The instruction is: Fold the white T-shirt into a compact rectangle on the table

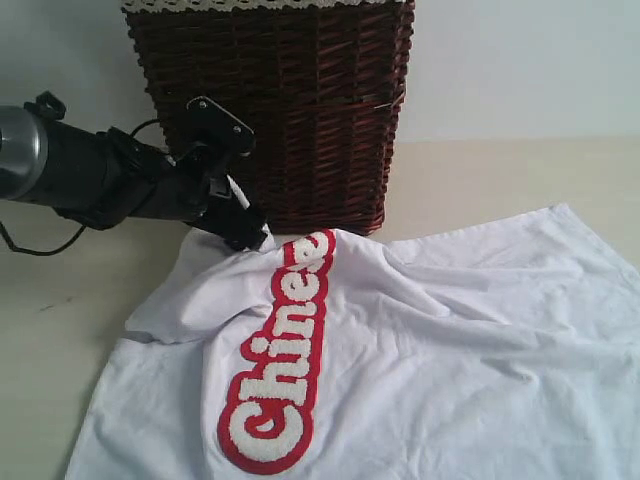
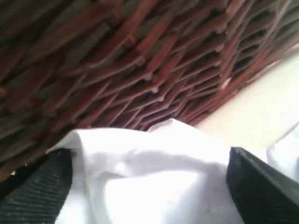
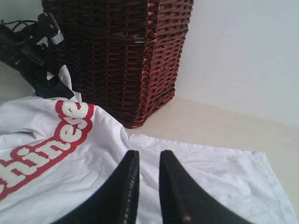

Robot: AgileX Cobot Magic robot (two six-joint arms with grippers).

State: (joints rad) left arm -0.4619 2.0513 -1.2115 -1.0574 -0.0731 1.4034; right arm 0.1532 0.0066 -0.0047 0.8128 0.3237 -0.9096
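Two grippers are in my feeds. On the left gripper (image 1: 246, 228) the black ribbed fingers (image 2: 37, 191) stand wide apart, and a raised fold of the white T-shirt (image 1: 420, 340) fills the space between them without being pinched. This gripper points down and to the right in the exterior view, its tip at the shirt's far edge, just beside the foot of the dark wicker basket (image 1: 290, 110). Behind it the left arm (image 1: 100, 175) runs nearly level from the left edge of that view, a cable looping beneath it.

On the right gripper (image 3: 147, 156) I see only a narrow slit between the tapered jaws, with nothing in it; it hangs above the shirt's plain cloth, aimed towards the basket and the wall (image 1: 520, 60). I cannot see its arm in any view.

The shirt lies spread and wrinkled on the table (image 1: 520, 180) in front of the basket, its red-outlined lettering (image 1: 285, 360) running away from the camera towards the left gripper.
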